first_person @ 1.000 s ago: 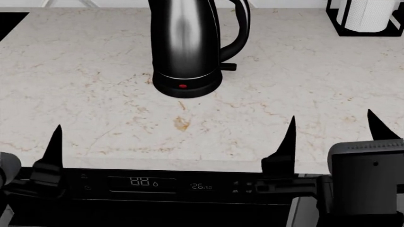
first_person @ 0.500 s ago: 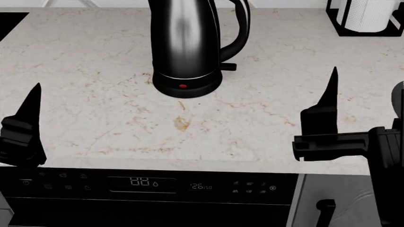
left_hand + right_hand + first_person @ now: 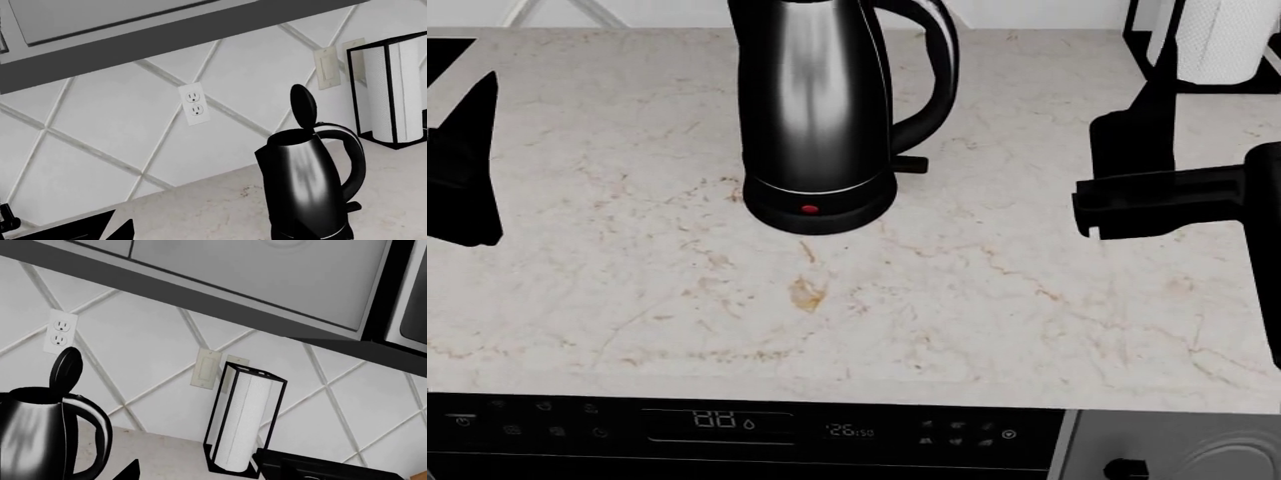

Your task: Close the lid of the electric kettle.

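The left tool (image 3: pixel 465 165) shows in the head view only as a dark pointed shape at the left edge, raised over the pale marble counter (image 3: pixel 827 320); whether it is released or clenched cannot be told. The right tool (image 3: pixel 1134 165) appears at the right edge as a black block on a horizontal arm section, also above the counter, and its state cannot be told either. Neither tool touches anything, and both sit well apart from the kettle.

The kettle (image 3: pixel 817 110) stands upright between them, toward the back of the counter, on its round base with a small red dot (image 3: pixel 810 209) facing the front edge. Its looped handle (image 3: pixel 932 75) points toward the robot's right. In the wrist views the lid (image 3: pixel 303 106) stands open, tipped up nearly vertical above the rim on the handle side, attached at the hinge.

Farther right, near the wall, a white paper-towel roll (image 3: pixel 241 429) stands in a black wire frame. On the tiled wall behind are a white outlet (image 3: pixel 193 103) and a beige switch plate (image 3: pixel 205 369). Along the counter's front edge runs a black appliance panel (image 3: pixel 747 425) with a lit digital display.
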You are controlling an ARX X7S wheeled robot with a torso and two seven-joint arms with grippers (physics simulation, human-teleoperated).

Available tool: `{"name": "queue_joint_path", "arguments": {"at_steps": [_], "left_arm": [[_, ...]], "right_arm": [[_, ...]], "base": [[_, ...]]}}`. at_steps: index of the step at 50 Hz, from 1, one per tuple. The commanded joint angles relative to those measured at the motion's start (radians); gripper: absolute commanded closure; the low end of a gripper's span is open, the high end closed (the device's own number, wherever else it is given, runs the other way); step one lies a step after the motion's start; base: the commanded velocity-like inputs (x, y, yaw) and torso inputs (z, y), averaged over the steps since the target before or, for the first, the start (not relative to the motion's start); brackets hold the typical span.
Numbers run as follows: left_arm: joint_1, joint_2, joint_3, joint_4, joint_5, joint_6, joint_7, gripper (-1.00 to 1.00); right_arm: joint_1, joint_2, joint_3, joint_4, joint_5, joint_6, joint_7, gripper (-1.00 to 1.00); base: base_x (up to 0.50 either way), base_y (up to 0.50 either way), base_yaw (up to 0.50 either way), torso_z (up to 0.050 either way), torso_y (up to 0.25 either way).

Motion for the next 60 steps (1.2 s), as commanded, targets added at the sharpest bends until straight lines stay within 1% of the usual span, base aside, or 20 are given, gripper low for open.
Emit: {"name": "queue_joint_path", "arguments": {"at_steps": [1, 12, 27, 54, 60], "left_arm": [[-0.094, -0.08, -0.015, -0.063, -0.307, -0.004, -0.228, -1.0], [-0.107, -0.104, 0.001, -0.076, -0.377, 0.012, -0.288, -1.0], [-0.096, -0.126, 0.002, -0.083, -0.424, 0.034, -0.326, -1.0], [-0.111, -0.147, -0.005, -0.084, -0.52, 0.027, -0.403, -1.0], [-0.109, -0.156, 0.0, -0.085, -0.527, 0.044, -0.419, -1.0]], "right_arm": [[0.063, 0.065, 0.011, 0.032, 0.253, 0.0, 0.186, -1.0], [0.063, 0.087, -0.009, 0.042, 0.288, -0.023, 0.218, -1.0], [0.058, 0.097, -0.028, 0.049, 0.319, -0.035, 0.245, -1.0], [0.028, 0.124, -0.004, 0.054, 0.371, -0.06, 0.287, -1.0], [0.019, 0.128, -0.021, 0.071, 0.368, -0.083, 0.293, -1.0]], "base": [[0.41, 0.0, 0.0, 0.0, 0.0], [0.41, 0.0, 0.0, 0.0, 0.0], [0.41, 0.0, 0.0, 0.0, 0.0], [0.41, 0.0, 0.0, 0.0, 0.001], [0.08, 0.0, 0.0, 0.0, 0.002]]}}
